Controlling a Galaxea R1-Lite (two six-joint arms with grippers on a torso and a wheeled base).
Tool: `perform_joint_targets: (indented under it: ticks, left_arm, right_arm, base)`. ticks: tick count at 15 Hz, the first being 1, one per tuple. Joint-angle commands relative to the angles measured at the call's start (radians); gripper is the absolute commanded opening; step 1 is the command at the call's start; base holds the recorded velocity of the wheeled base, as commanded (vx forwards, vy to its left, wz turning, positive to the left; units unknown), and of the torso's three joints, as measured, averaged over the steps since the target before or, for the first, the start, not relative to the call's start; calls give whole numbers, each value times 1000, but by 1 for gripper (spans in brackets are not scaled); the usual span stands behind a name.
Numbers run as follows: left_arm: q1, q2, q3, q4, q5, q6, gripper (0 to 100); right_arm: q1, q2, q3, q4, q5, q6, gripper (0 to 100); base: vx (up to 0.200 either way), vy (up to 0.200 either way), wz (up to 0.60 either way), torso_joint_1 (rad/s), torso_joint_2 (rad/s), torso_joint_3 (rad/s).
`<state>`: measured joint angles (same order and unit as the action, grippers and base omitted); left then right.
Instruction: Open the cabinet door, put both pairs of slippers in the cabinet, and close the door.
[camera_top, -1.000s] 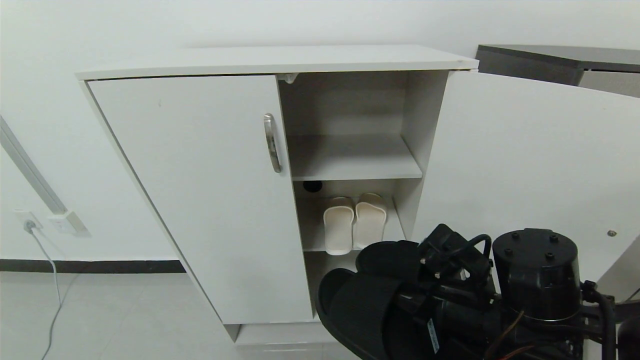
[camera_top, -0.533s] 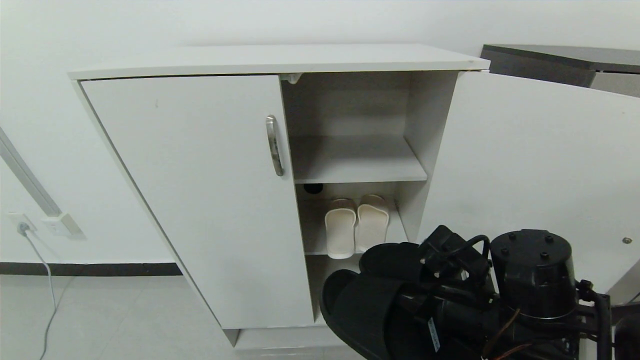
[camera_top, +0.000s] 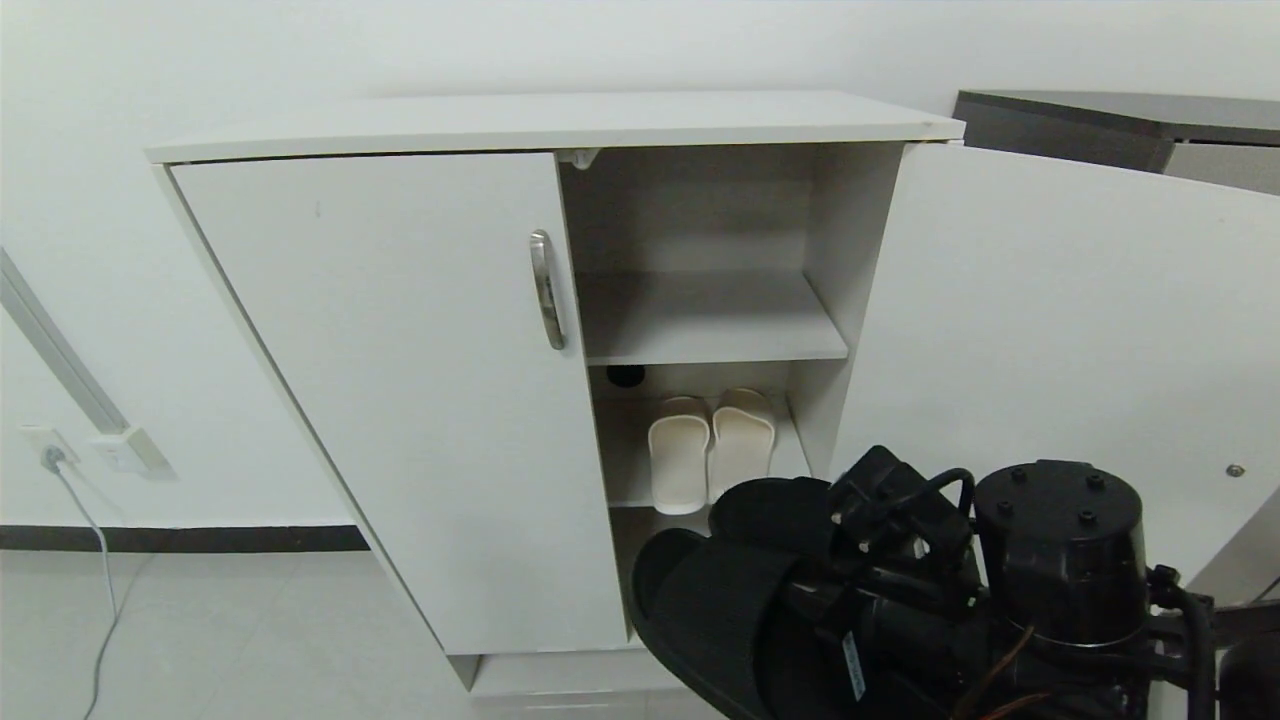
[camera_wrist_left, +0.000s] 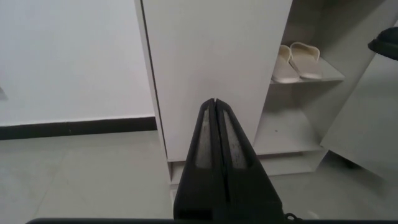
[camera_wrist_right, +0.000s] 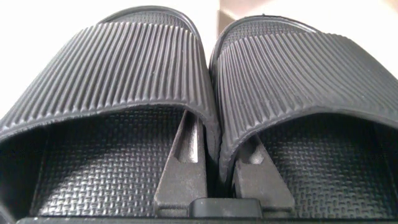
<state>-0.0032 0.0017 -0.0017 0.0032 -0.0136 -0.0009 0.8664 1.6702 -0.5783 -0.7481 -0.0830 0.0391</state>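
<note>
- Head view: the cabinet (camera_top: 550, 120) stands at the far wall, its left door (camera_top: 380, 400) shut and its right door (camera_top: 1050, 330) swung wide open. The white slippers (camera_top: 710, 450) lie side by side on a shelf (camera_top: 622, 450) inside. The black slippers (camera_top: 730, 610) hang near, before the open right half.
- Left wrist view: the left jaws are pressed together, above the floor (camera_wrist_left: 81, 180) before the left door.
- Right wrist view: the right jaws are clamped on the black slippers' touching inner walls, one finger (camera_wrist_right: 183, 174) inside each.
</note>
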Motion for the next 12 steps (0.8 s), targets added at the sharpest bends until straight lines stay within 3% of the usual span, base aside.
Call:
perform_joint_targets:
  ticks: [1, 5, 8, 12]
  left_arm:
    - [0, 1, 0, 0, 0, -1, 0]
    - [0, 1, 0, 0, 0, 1, 0]
    - [0, 1, 0, 0, 0, 1, 0]
    - [0, 1, 0, 0, -2, 4, 0]
  right_arm:
    - [3, 91, -61, -16, -84, 38, 0]
    - [60, 198, -291, 75, -388, 130, 0]
    - [86, 210, -428, 233, -492, 234, 0]
    - [97, 221, -494, 268, -630, 257, 0]
  base:
    - [0, 0, 0, 0, 0, 0]
    - [0, 0, 0, 0, 0, 0]
    - [0, 0, 0, 0, 0, 0]
    - [0, 0, 0, 0, 0, 0]
